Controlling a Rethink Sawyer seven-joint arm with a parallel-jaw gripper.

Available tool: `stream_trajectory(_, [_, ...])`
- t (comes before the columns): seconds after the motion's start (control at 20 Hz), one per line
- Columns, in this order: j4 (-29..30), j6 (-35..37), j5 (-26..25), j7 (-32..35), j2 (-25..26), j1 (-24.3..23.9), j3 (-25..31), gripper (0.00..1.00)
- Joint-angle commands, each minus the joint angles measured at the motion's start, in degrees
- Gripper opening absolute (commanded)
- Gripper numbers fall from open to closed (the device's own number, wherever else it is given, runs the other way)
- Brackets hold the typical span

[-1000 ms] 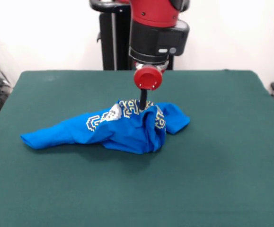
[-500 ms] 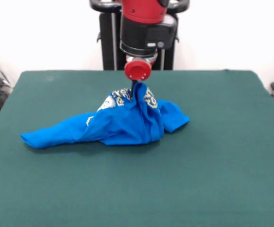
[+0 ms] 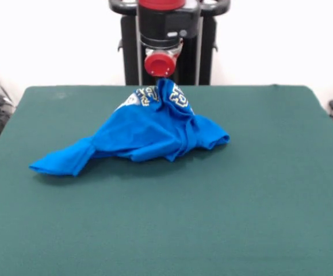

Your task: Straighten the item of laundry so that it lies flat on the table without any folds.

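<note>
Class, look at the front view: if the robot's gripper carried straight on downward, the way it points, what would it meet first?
Probably the bright blue T-shirt bunched directly under the gripper, then the dark green felt table; depth is uncertain from this single view.

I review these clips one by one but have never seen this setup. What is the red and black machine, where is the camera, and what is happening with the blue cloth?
The machine is a red and black robot arm coming down from above. The single picture is taken from across the table, facing the robot. On the large dark green felt-covered table lies a small bright blue T-shirt with a white pixel print. The arm's tool has pinched the shirt at its top and holds that part raised like a tent peak, while a sleeve and the lower edges rest crumpled on the table. The shirt is not yet flat.
</note>
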Motion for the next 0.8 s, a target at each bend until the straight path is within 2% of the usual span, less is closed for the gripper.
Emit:
stream_trajectory(0.05, [6.57, 2.76, -2.62, -23.38, 2.24, -1.13, 12.21, 0.00])
stream_trajectory(0.25, [2.29, 0.91, -3.12, -20.99, 6.60, 0.72, 13.43, 0.00])
stream_trajectory(0.4, [-0.62, -0.11, -5.43, -18.95, 7.64, 3.81, 11.14, 0.00])
stream_trajectory(0.55, [-2.85, 0.17, -10.46, -23.38, 7.58, 4.78, 10.71, 0.00])
stream_trajectory(0.6, [-3.34, -0.77, -12.62, -24.80, 7.76, 4.19, 11.53, 1.00])
stream_trajectory(0.7, [-3.51, -1.86, -13.68, -25.83, 7.82, 3.46, 12.43, 1.00])
stream_trajectory(0.8, [-5.43, 2.33, -12.99, -25.40, 5.96, 4.52, 11.64, 1.00])
